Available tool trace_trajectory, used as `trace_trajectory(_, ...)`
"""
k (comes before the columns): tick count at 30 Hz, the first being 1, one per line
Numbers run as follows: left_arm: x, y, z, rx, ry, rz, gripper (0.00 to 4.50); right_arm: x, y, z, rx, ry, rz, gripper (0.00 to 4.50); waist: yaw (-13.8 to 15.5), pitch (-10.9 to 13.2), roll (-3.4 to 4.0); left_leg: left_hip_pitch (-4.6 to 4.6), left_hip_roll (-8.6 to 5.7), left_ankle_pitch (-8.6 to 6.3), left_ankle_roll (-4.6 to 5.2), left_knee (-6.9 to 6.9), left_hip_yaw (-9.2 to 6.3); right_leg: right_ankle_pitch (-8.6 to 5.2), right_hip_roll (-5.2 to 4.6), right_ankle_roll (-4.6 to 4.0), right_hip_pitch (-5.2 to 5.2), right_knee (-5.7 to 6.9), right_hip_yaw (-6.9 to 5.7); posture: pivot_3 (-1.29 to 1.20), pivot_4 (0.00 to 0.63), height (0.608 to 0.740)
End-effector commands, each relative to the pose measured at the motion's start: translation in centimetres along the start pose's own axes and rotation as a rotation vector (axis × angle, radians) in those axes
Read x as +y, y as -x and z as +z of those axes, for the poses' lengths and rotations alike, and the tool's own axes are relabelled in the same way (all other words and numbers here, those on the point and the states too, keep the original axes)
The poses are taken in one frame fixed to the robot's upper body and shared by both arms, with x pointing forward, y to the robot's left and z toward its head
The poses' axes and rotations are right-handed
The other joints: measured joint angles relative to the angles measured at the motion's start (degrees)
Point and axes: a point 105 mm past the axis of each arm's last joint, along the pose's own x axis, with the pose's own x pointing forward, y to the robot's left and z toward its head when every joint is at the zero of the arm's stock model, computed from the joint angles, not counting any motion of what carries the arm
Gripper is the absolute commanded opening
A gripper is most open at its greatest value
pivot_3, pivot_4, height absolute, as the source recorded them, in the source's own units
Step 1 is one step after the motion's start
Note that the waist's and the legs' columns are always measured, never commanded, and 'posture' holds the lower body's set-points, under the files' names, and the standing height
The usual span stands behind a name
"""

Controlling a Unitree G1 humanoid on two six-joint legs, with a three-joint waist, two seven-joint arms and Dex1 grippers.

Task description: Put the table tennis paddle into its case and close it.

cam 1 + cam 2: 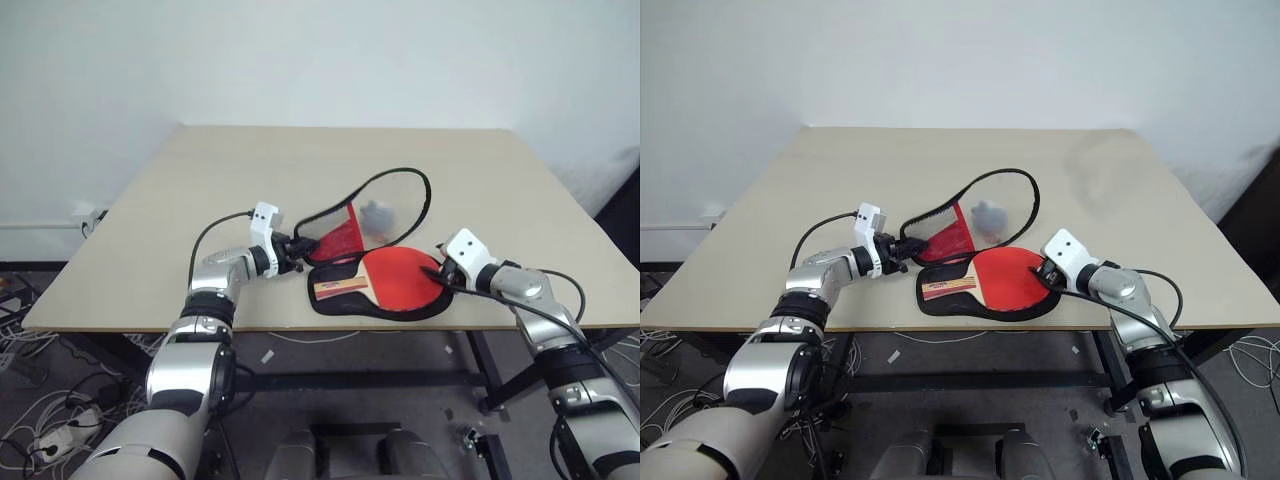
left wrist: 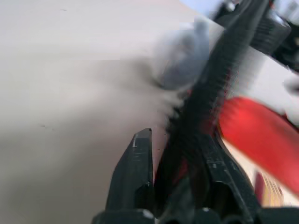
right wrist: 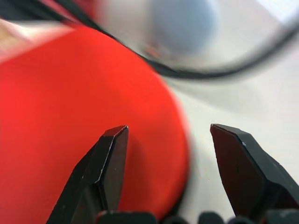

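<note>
The table tennis paddle (image 1: 400, 278) lies red face up in the lower half of the open case (image 1: 332, 308), near the table's front edge, its wooden handle (image 1: 340, 288) pointing left. The case's lid (image 1: 340, 238), red mesh inside a black zip rim (image 1: 424, 200), stands raised behind the paddle. My left gripper (image 1: 300, 250) is at the lid's handle end, and the left wrist view shows the zip rim (image 2: 205, 112) pinched between its fingers (image 2: 136, 163). At the paddle's right edge my right gripper (image 1: 437, 275) is open, one finger (image 3: 110, 154) over the red rubber (image 3: 70, 116), the other beyond its edge.
A small grey thing (image 1: 377, 212) lies on the beige table (image 1: 250, 180) within the lid's loop. The table's front edge runs just below the case. Cables lie on the floor at the left.
</note>
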Motion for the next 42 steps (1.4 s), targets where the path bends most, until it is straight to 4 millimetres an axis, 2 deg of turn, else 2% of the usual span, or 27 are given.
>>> trace_trajectory(1, -2.3, 0.2, 1.4, 0.007, -0.164, -0.125, 0.92, -3.1, 0.2, -0.3, 0.058, 0.005, -0.127, 3.04, 0.1, 0.0, 0.0, 0.0, 0.0, 0.0, 0.0, -0.01, -0.02, 0.0, 0.0, 0.0, 0.0, 0.0, -0.01, 0.0, 0.0, 0.74)
trace_trajectory(6, -4.5, 1.1, -1.3, 0.135, -0.28, -0.249, 0.92, -4.9, 0.2, -1.7, 0.151, -0.017, -0.222, 3.04, -0.1, 0.0, 0.05, 0.01, 0.01, -0.01, 0.02, -0.11, 0.04, 0.0, 0.0, -0.02, -0.03, -0.03, 0.06, 0.0, 0.0, 0.74)
trace_trajectory(13, -5.2, 1.9, -3.3, 0.263, -0.368, -0.317, 0.92, -7.1, 0.4, -2.6, 0.226, -0.029, -0.331, 3.04, -0.7, 0.0, 0.07, 0.09, 0.03, -0.01, 0.03, -0.11, 0.08, -0.01, 0.01, -0.01, 0.0, -0.02, 0.1, 0.0, 0.0, 0.74)
trace_trajectory(16, -4.6, 1.9, -3.3, 0.291, -0.419, -0.301, 0.92, -8.5, 0.9, -2.9, 0.254, -0.021, -0.408, 3.04, -1.2, 0.0, 0.08, 0.09, 0.03, -0.01, 0.04, -0.13, 0.07, -0.02, 0.01, 0.0, 0.01, -0.02, 0.11, 0.0, 0.0, 0.74)
trace_trajectory(20, -3.5, 2.0, -3.0, 0.313, -0.483, -0.254, 0.92, -9.3, 1.0, -2.4, 0.237, -0.014, -0.448, 3.04, -1.5, 0.0, 0.08, 0.13, 0.03, -0.01, 0.04, -0.14, 0.08, -0.01, 0.01, 0.0, 0.04, -0.02, 0.12, 0.0, 0.0, 0.74)
trace_trajectory(25, -0.7, 1.4, -1.6, 0.284, -0.528, -0.084, 0.92, -9.7, 0.8, -0.9, 0.163, -0.011, -0.469, 3.04, -1.5, 0.0, 0.11, 0.24, 0.03, 0.02, 0.08, -0.13, 0.09, -0.01, 0.01, 0.0, 0.13, 0.01, 0.14, 0.0, 0.0, 0.74)
trace_trajectory(30, -1.0, 1.5, -1.7, 0.291, -0.541, -0.135, 0.92, -8.9, 0.1, 0.9, 0.071, -0.034, -0.411, 3.04, -1.5, 0.0, 0.11, 0.24, 0.03, 0.02, 0.09, -0.12, 0.11, -0.01, 0.01, 0.0, 0.12, 0.01, 0.17, 0.0, 0.0, 0.74)
trace_trajectory(33, -1.4, 1.5, -1.7, 0.276, -0.515, -0.166, 0.92, -8.6, 0.0, 1.1, 0.062, -0.026, -0.392, 3.04, -1.5, 0.0, 0.11, 0.23, 0.03, 0.03, 0.09, -0.14, 0.11, -0.01, 0.01, 0.01, 0.11, 0.01, 0.17, 0.0, 0.0, 0.74)
trace_trajectory(36, -2.0, 1.4, -1.3, 0.238, -0.469, -0.196, 1.38, -8.5, -0.1, 0.8, 0.072, -0.022, -0.387, 3.04, -1.5, 0.0, 0.11, 0.22, 0.03, 0.02, 0.09, -0.14, 0.11, -0.01, 0.01, 0.01, 0.11, 0.01, 0.17, 0.0, 0.0, 0.74)
trace_trajectory(42, -3.7, 1.6, -0.4, 0.192, -0.345, -0.289, 3.0, -8.4, -0.1, 0.6, 0.081, -0.018, -0.382, 3.04, -1.6, 0.0, 0.11, 0.19, 0.03, 0.02, 0.09, -0.14, 0.1, -0.01, 0.01, 0.01, 0.09, 0.0, 0.17, 0.0, 0.0, 0.74)
